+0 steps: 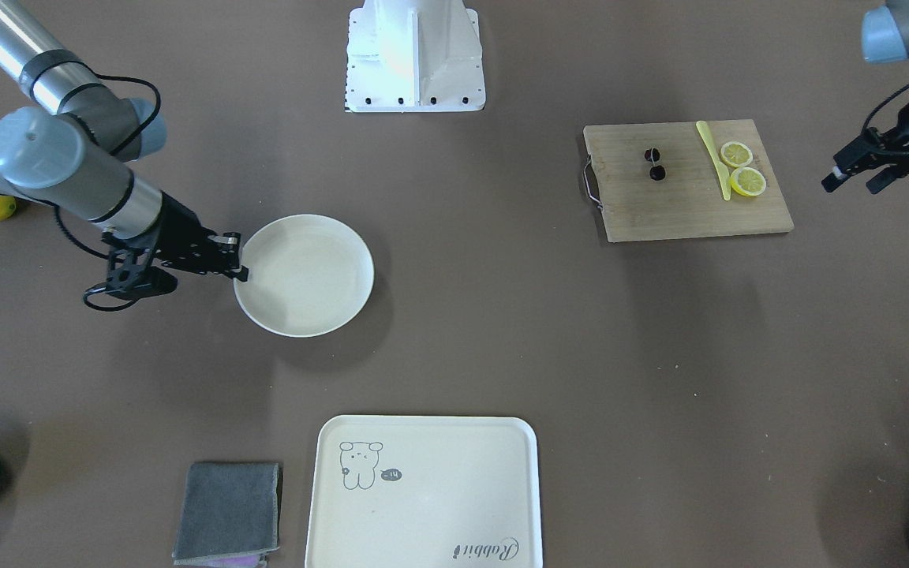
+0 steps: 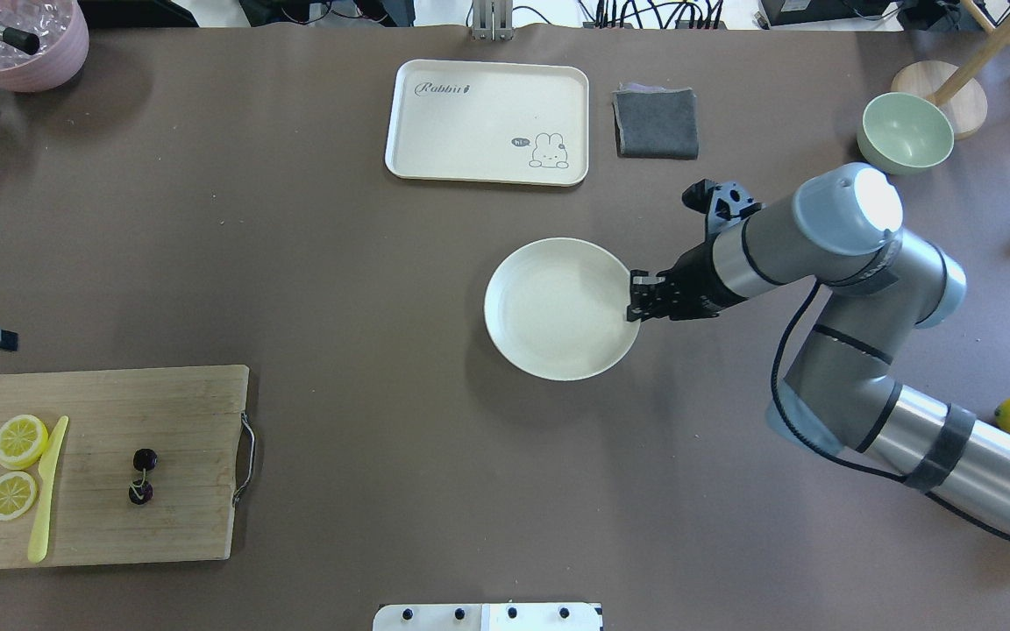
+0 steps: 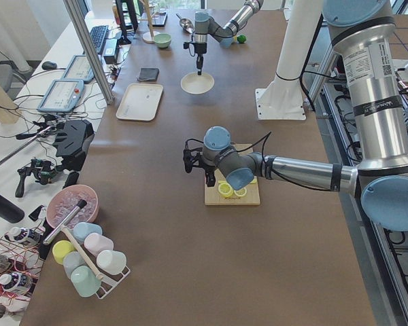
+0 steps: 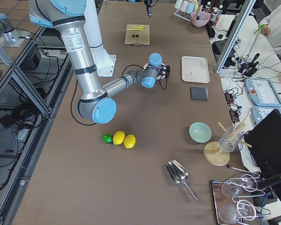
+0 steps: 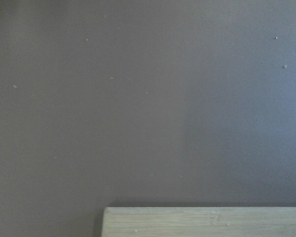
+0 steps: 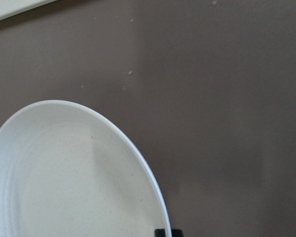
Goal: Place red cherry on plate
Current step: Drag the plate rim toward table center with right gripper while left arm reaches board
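The plate (image 6: 64, 173) has the right hand (image 1: 238, 255) closed on its rim, while the left hand (image 1: 853, 180), open, hangs past the edge of the red cherry's board (image 1: 683, 205).

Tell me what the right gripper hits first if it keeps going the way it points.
Most likely the plate: the right gripper sits at its rim, pointing across it. It is gripping the rim.

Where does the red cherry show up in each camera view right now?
Front-facing: red cherry upper right, on the cutting board.
Overhead: lower left, on the same board.
Exterior left: hidden behind the near arm.
Exterior right: tiny dark specks, top centre.
Both wrist views: not in view.
Shared landmark: the cutting board.
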Controlling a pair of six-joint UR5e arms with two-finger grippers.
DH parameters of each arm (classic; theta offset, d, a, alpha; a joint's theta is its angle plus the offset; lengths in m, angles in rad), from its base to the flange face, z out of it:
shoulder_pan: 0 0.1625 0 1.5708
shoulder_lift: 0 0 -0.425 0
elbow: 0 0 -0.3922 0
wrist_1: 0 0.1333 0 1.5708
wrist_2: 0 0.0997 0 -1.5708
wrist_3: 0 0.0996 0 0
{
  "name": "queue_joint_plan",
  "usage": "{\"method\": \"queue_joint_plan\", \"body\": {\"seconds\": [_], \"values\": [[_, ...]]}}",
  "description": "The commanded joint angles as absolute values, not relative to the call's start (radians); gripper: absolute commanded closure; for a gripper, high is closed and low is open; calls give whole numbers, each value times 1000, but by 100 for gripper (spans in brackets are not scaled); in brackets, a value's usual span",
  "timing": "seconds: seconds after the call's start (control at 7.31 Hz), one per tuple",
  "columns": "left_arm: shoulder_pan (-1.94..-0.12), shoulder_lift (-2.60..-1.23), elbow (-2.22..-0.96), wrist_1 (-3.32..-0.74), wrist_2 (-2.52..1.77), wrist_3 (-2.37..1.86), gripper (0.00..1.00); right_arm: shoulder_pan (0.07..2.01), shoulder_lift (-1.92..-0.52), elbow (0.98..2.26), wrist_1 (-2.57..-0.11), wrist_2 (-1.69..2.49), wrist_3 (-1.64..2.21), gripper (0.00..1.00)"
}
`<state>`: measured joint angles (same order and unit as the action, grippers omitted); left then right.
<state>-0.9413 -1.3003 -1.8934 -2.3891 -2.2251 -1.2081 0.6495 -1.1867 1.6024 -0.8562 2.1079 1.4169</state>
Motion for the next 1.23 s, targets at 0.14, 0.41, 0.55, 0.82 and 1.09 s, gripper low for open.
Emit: {"method": "queue_joint_plan", "body": {"seconds": [0.14,0.41,0.55,0.82,1.09], "values": [[-587,-1298,-1963,-2433,-1938,-1504,5,519,-1126,1598,-862,1968,1522,100],[-516,-1307,-1963,-2433,-1883,-1514,5,473,-1126,1591,-865,1892,1529,100],[-479,-1312,-1960,-2431,-1855,-1529,7,469,-1126,1592,-862,1885,1531,100],[-450,-1313,-1956,-2430,-1839,-1529,9,469,-1126,1595,-859,1885,1529,1],[-419,-1324,-1947,-2425,-1805,-1529,27,523,-1131,1618,-864,1931,1517,0]]}}
